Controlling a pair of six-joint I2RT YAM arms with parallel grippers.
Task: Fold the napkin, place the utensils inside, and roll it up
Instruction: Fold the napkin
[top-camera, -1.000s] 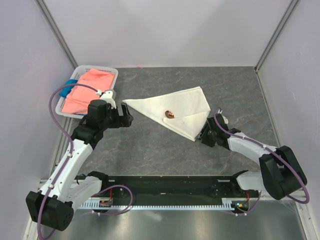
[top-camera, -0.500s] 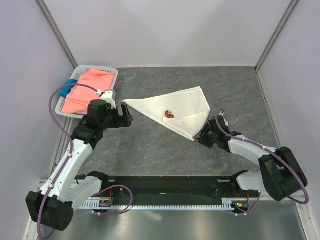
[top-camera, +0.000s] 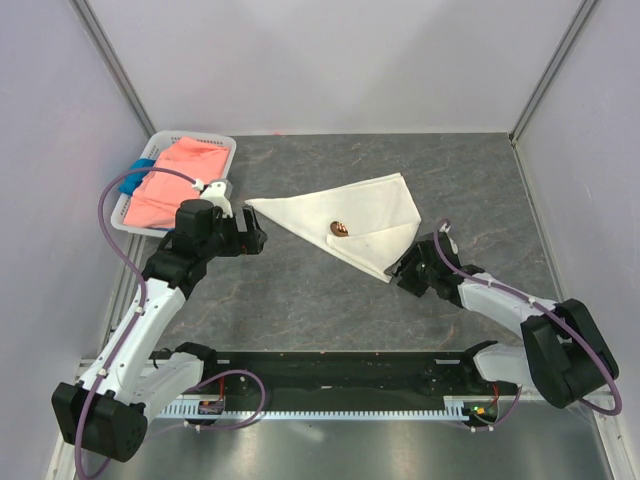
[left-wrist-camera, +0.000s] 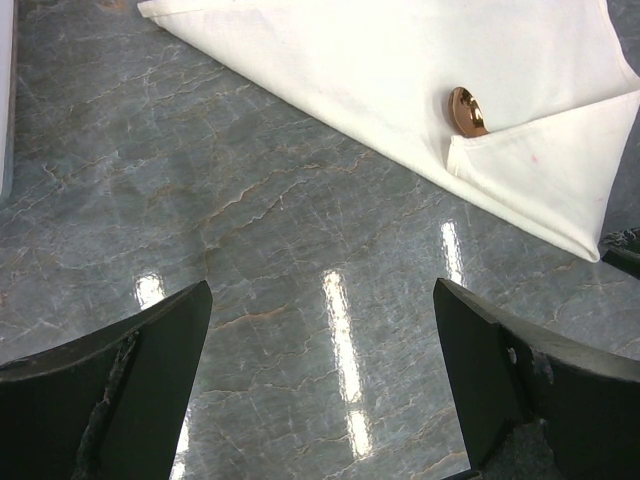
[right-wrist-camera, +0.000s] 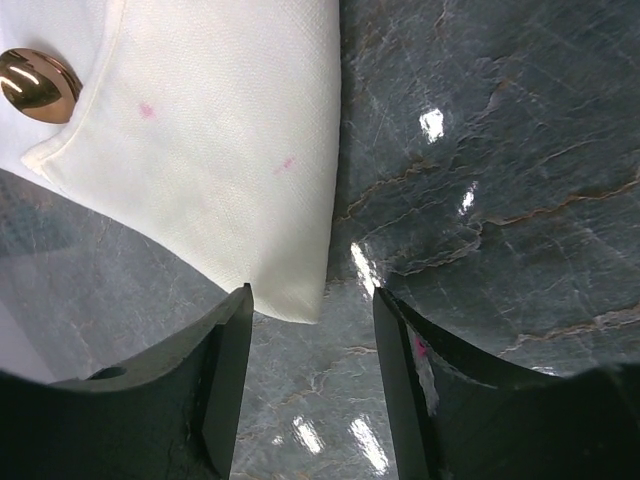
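Observation:
The off-white napkin (top-camera: 365, 215) lies folded into a triangle at mid-table, with one flap turned over its right part. The copper spoon (top-camera: 339, 229) shows only its round bowl at the flap's edge; the handle is hidden under the cloth. My right gripper (top-camera: 401, 272) is low at the napkin's near corner and open. In the right wrist view that corner of the napkin (right-wrist-camera: 220, 150) lies just ahead of the gap of the right gripper (right-wrist-camera: 313, 300), ungripped, and the spoon (right-wrist-camera: 38, 84) is at far left. My left gripper (top-camera: 256, 238) stays wide open left of the napkin, over bare table (left-wrist-camera: 320, 300).
A white basket (top-camera: 222, 142) at the back left holds a salmon-pink cloth (top-camera: 175, 180) and a blue cloth (top-camera: 133, 182). Pale walls close in the grey marbled table on three sides.
My right gripper has slid slightly left toward the napkin's near corner and its jaws have widened. The left arm, napkin and spoon have not moved.

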